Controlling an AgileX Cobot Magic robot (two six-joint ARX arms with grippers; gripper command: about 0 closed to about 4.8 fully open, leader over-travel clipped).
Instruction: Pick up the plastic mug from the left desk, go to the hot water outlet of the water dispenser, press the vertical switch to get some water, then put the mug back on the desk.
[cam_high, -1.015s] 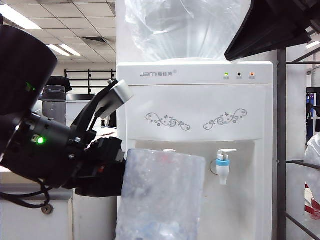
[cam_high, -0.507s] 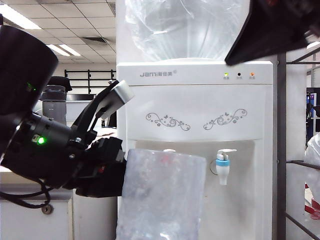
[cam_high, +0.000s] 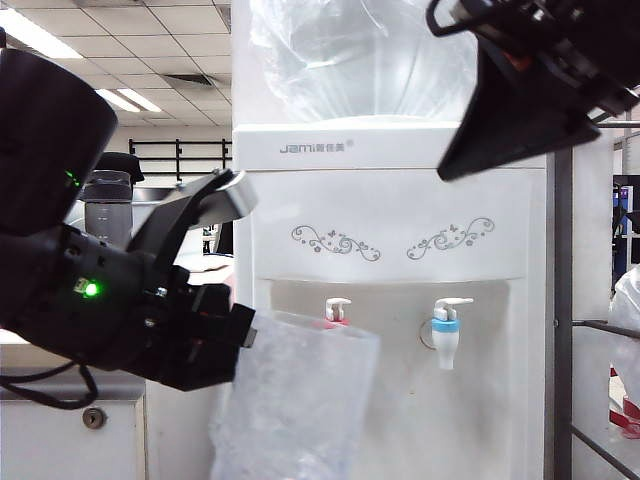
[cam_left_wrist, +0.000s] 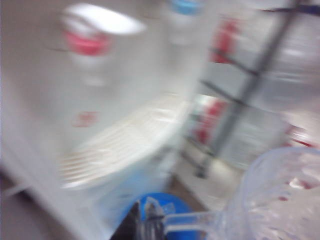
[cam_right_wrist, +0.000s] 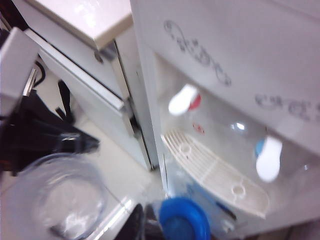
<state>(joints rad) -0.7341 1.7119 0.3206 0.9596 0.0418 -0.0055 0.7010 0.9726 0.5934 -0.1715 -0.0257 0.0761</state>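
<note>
Clear plastic mug (cam_high: 295, 400) tilted, held by its handle just below and in front of dispenser's (cam_high: 390, 220) red-collared tap (cam_high: 336, 312); lever upright.

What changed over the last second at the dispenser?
The plastic mug, held in the left gripper, tipped over to the right and dropped a little, uncovering the hot water outlet it had hidden. The right gripper's arm swung further into view at the top right. The water dispenser and the blue-collared tap stayed put, and the grip on the mug held.
</note>
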